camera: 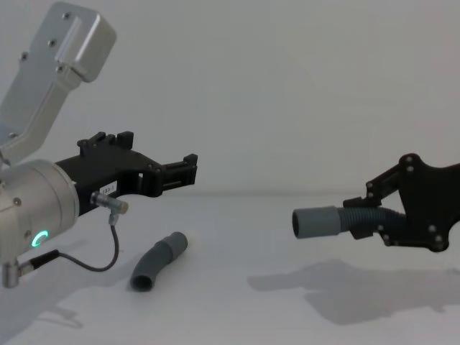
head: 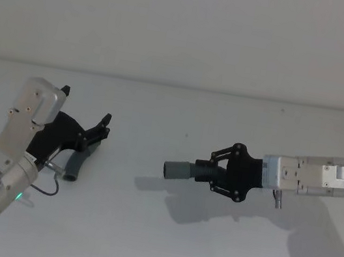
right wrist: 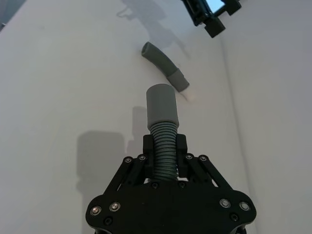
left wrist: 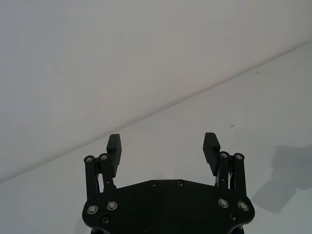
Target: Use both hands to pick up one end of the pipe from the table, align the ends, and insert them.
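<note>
My right gripper (head: 209,172) hovers above the table (head: 140,242), shut on the ribbed body of one dark-grey pipe piece (right wrist: 163,161). That piece's smooth open-mouthed cuff (head: 178,169) points left toward the other arm. The other pipe piece (head: 74,166) lies curved on the table at the left, and its grey tip (right wrist: 191,96) shows in the right wrist view. My left gripper (head: 86,105) hangs open just above and behind that lying piece (camera: 158,262), apart from it. Nothing sits between its fingers (left wrist: 210,146).
A thin black cable (camera: 86,262) loops from the left wrist down beside the lying piece. A pale wall (head: 189,26) rises behind the table's far edge. The shadow of the right arm (head: 211,208) falls on the middle of the table.
</note>
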Robot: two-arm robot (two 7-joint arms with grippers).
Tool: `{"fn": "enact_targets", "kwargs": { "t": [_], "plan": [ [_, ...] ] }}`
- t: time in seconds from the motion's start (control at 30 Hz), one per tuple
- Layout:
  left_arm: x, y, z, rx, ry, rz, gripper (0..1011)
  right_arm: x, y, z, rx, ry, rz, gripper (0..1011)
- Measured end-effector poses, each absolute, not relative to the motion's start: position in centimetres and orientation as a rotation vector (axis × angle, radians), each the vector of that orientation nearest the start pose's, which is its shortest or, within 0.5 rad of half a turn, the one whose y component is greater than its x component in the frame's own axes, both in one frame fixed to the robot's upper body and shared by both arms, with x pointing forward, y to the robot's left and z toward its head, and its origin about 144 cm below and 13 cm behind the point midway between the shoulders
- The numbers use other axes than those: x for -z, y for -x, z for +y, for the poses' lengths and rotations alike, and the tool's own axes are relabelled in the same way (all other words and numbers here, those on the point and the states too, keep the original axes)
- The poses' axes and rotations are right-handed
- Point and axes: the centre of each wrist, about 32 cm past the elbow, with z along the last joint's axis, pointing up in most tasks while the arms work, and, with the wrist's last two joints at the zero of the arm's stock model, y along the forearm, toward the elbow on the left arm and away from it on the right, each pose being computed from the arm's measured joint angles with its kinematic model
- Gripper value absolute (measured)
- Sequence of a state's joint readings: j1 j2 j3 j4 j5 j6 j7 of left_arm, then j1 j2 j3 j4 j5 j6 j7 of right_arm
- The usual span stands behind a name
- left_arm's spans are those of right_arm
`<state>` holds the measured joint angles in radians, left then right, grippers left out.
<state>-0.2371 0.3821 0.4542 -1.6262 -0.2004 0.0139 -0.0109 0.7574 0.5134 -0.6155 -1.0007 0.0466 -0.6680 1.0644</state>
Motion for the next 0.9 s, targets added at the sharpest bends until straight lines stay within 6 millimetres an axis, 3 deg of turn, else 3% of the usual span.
{"fn": "enact_targets", "kwargs": {
  "t": [0.9],
  "plan": [
    [-120.87,-49.22,19.95,-1.128,-0.047,-0.278,1001,-124.25,-62.11,-31.45,0.158,0.422,-0.749,233]
  ]
}}
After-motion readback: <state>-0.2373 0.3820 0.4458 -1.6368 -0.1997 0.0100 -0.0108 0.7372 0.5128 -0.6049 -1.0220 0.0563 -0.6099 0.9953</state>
